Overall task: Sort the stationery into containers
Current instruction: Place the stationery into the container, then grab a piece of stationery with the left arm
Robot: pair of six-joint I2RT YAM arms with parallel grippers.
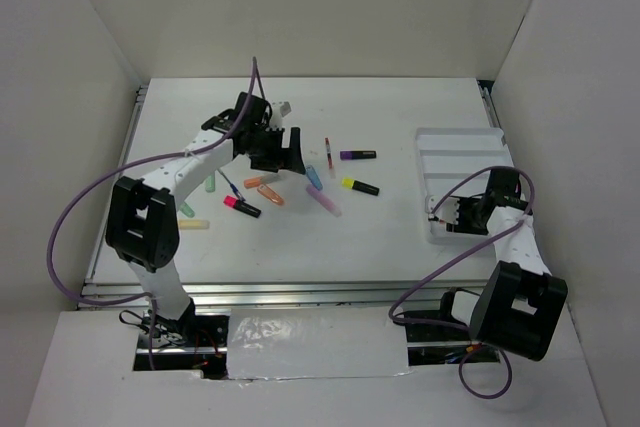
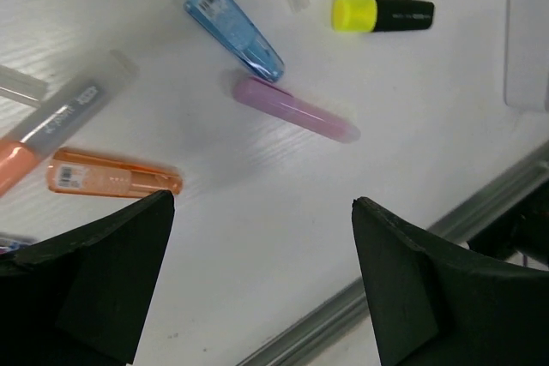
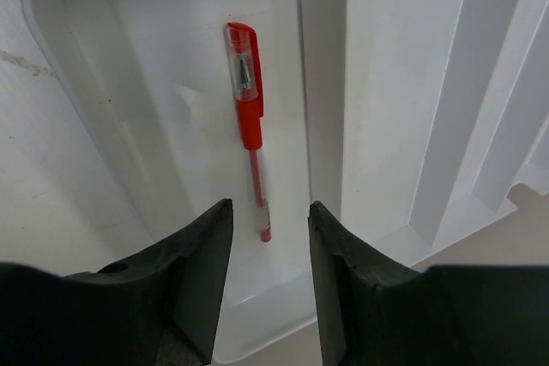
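From above, the loose pens (image 1: 322, 199) were seen mid-surface beneath the left arm (image 1: 190, 162), the tray (image 1: 460, 142) at the right edge. The left fingers (image 2: 103, 280) were held wide apart, the pink marker (image 2: 296, 109) slanted just ahead; the right fingers (image 3: 184, 280) were parted, empty, over a red pen (image 3: 249, 109) in the tray.

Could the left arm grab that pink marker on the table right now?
Probably yes: the left gripper hangs open near the pink marker, nothing covers it; only a blue marker lies close to one end.
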